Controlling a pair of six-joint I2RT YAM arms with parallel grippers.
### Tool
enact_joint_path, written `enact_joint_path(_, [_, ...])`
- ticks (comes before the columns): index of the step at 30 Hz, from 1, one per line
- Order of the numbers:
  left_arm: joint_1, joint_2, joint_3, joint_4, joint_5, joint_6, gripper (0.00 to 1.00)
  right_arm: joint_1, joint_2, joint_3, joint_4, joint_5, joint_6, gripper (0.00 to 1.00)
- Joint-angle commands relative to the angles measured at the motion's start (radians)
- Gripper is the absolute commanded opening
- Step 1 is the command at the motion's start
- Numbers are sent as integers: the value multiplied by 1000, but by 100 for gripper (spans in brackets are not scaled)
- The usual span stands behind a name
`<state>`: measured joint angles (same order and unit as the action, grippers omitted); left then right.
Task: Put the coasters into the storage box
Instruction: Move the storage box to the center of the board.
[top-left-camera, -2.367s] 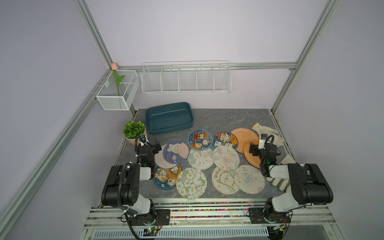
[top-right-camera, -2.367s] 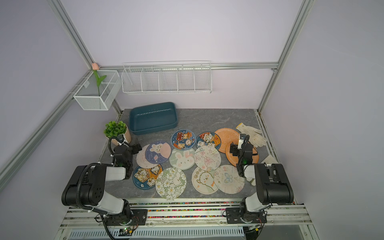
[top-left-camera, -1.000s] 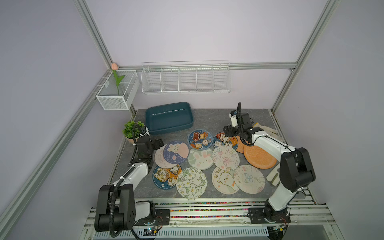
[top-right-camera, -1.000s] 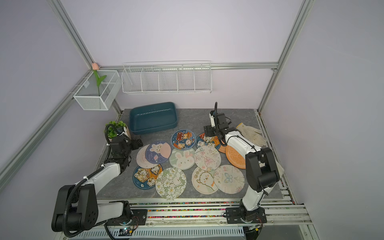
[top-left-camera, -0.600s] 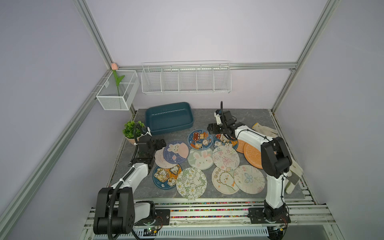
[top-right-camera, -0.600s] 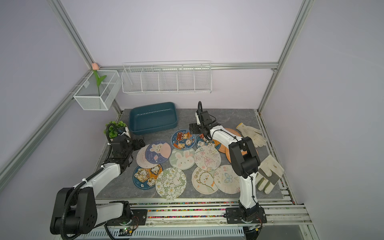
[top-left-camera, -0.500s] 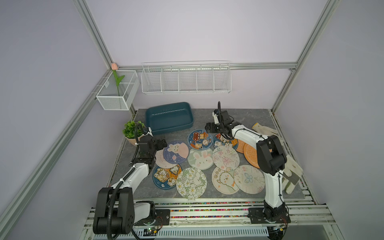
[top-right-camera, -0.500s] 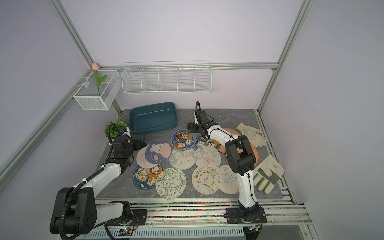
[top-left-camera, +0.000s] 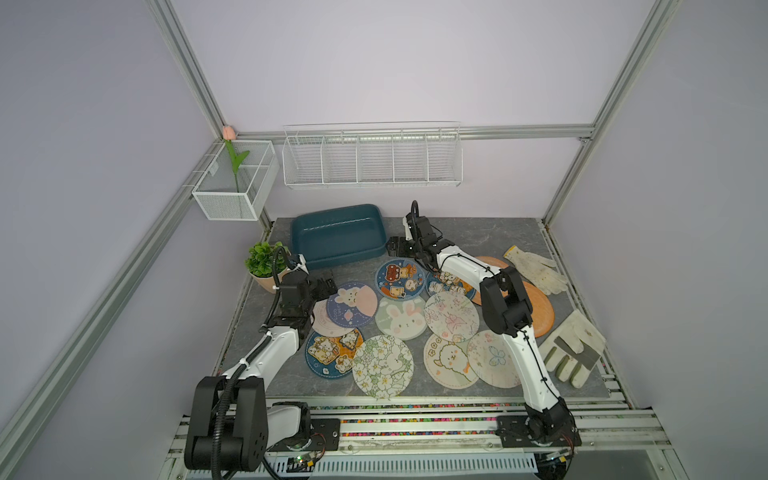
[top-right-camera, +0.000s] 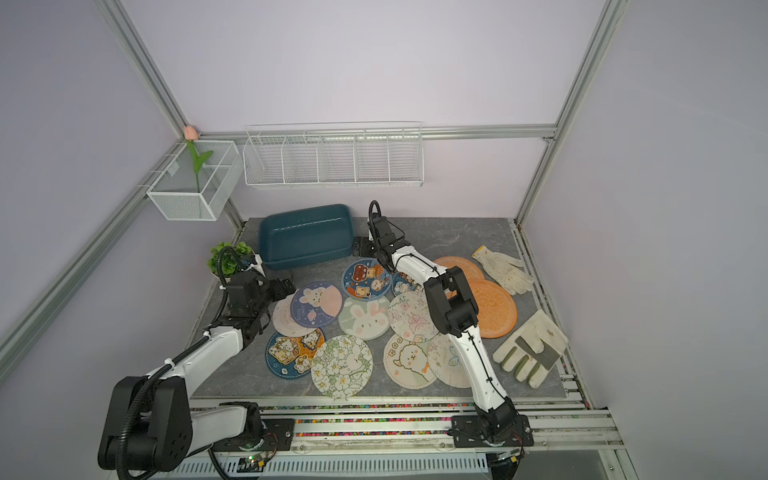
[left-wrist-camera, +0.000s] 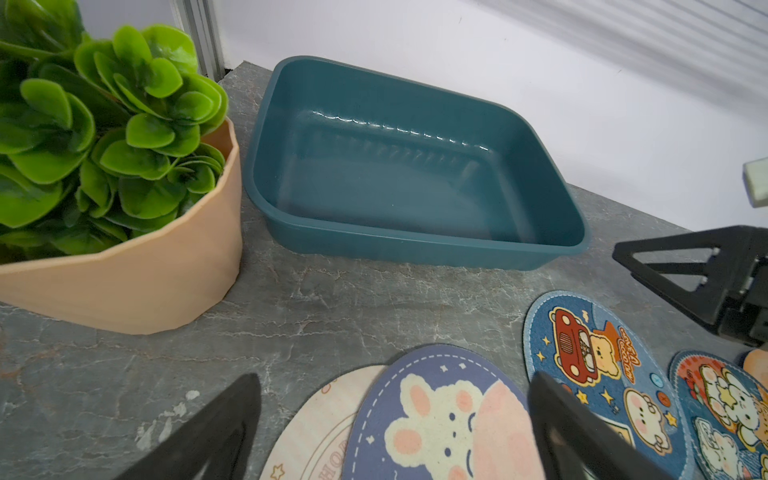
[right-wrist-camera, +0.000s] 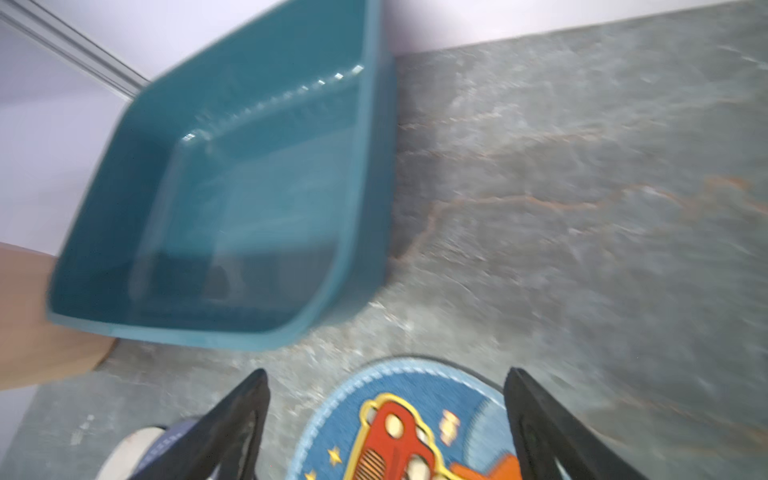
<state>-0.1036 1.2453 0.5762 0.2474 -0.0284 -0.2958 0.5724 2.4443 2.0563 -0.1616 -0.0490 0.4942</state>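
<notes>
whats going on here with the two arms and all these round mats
The robot is meant to move the coasters into the storage box, which is empty so far. The right gripper is open at the far edge of the blue car coaster, beside the box. The left gripper is open over the purple bunny coaster, near the potted plant. Neither holds anything yet.
</notes>
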Motion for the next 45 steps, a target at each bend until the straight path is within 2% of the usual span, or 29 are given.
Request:
enact_joint_path(1, [-5, -19, 5, -22, -5, -9, 99, 15, 50, 94, -26, -2, 22, 90])
enact_joint_path(7, [-5, -15, 8, -24, 0, -12, 99, 28, 161, 308, -167, 93, 9, 93])
enact_joint_path(19, [-4, -7, 25, -40, 1, -9, 99, 29, 262, 463, -265, 185, 7, 99])
enact_joint_path(25, [-4, -5, 27, -44, -4, -11, 99, 28, 272, 477, -298, 234, 20, 95])
enact_joint_path(34, [-4, -2, 31, -48, -12, -9, 99, 26, 215, 395, -304, 364, 42, 92])
enact_joint_path(45, [-4, 0, 39, -68, -43, -8, 99, 11, 171, 354, -352, 444, 75, 84])
